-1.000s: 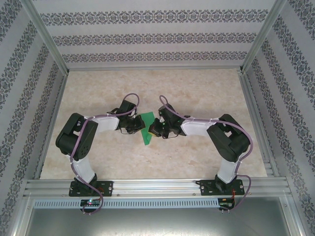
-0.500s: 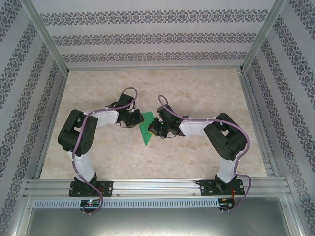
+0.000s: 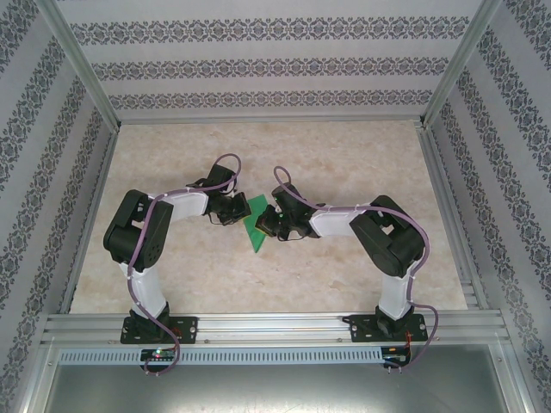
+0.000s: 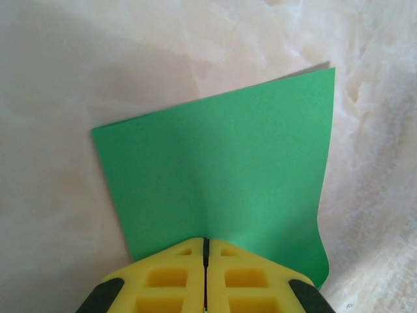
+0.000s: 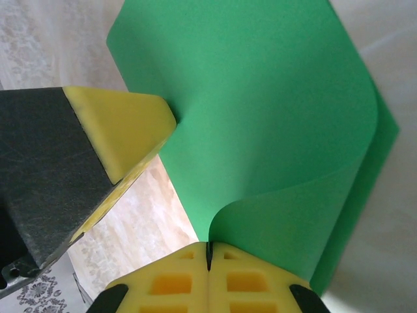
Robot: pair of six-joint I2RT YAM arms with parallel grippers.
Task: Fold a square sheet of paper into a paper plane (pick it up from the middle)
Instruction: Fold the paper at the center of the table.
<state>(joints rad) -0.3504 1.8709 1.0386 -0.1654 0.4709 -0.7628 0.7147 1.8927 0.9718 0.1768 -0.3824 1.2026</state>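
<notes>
On the table, green sheet, left claw clamped on flat edge, right claw clamped on curled-over edge.

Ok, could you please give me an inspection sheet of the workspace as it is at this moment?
Surface: pale marbled table, flat.
Job's things: green square sheet of paper at the centre, between the two arms, bent over in a curve, not yet a plane.
Clutter: nothing seen.
Grippers: left gripper shut on one edge of the sheet; right gripper shut on the opposite side.
Cables: purple cables run along both arms, looping above the wrists, clear of the paper.
Surroundings: patterned walls on three sides, metal frame at the near edge.
</notes>
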